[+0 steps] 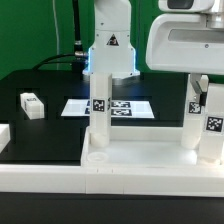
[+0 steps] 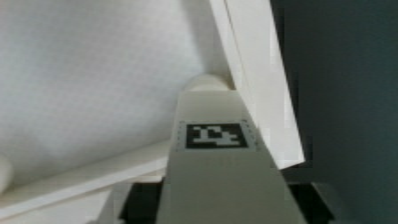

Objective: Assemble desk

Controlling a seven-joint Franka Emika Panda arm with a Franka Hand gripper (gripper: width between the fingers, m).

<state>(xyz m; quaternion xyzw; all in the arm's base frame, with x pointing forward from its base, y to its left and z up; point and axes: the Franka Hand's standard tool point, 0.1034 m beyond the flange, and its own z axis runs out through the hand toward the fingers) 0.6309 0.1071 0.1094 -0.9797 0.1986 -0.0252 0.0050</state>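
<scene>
Large white plastic tray-like tabletop [image 1: 140, 170] lying on the black table [image 1: 40, 135], with the two-finger gripper [image 1: 200, 82] hanging over its end on the exterior view's right.
The gripper is standing partly closed and, as far as the blurry wrist view shows, clamping an upright white block leg [image 2: 214, 165] bearing a black-and-white tag [image 2: 219, 135], its dark fingers [image 2: 315, 192] pressing both sides.

Robotics lab — marker board [image 1: 125, 106], black table [image 1: 50, 80], green backdrop [image 1: 35, 25]
</scene>
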